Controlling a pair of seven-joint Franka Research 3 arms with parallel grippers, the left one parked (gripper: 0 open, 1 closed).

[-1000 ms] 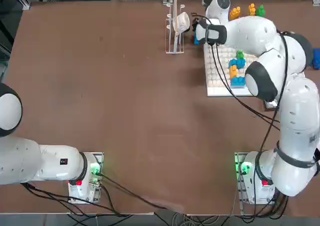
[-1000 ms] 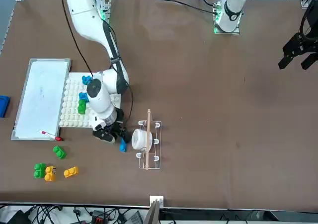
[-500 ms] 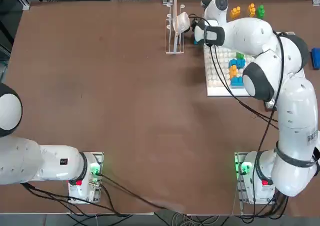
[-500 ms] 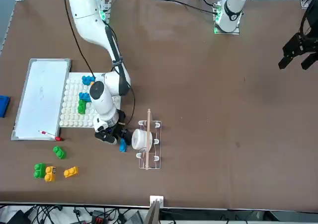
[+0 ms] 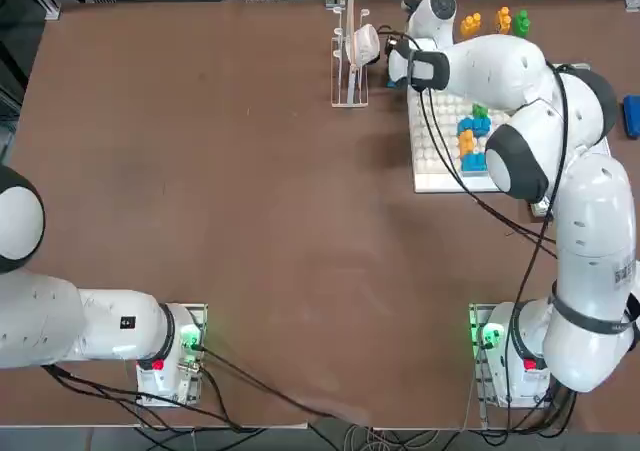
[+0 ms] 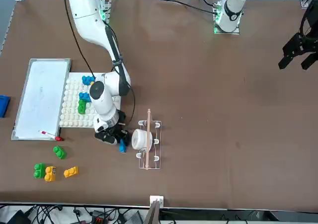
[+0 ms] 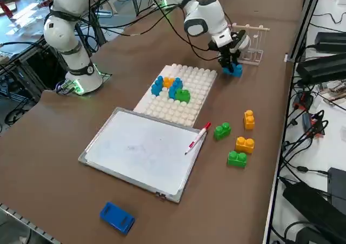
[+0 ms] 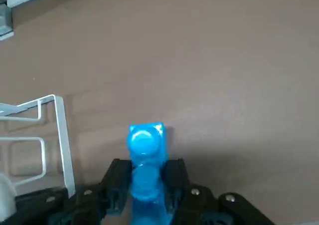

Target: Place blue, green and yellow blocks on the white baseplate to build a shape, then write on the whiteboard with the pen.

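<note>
Brown table (image 5: pixel 250 221), right end effector (image 8: pixel 146 197) clamping blue block (image 8: pixel 145 155)

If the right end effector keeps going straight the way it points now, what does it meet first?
The blue block already sits between the right end effector's fingers; straight beyond it lies only the brown table, probably right underneath.

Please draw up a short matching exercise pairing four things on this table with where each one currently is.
Things:
1. blue block
2. pen
3. blue oblong object
4. green block

Places:
A. on the white baseplate, beside blue blocks
B. between the fingers of the right hand, near the wire rack
C. on the edge of the whiteboard that faces the loose blocks
D. alone on the table, past the whiteboard's end away from the baseplate

Pairs: 1-B, 2-C, 3-D, 4-A
</note>
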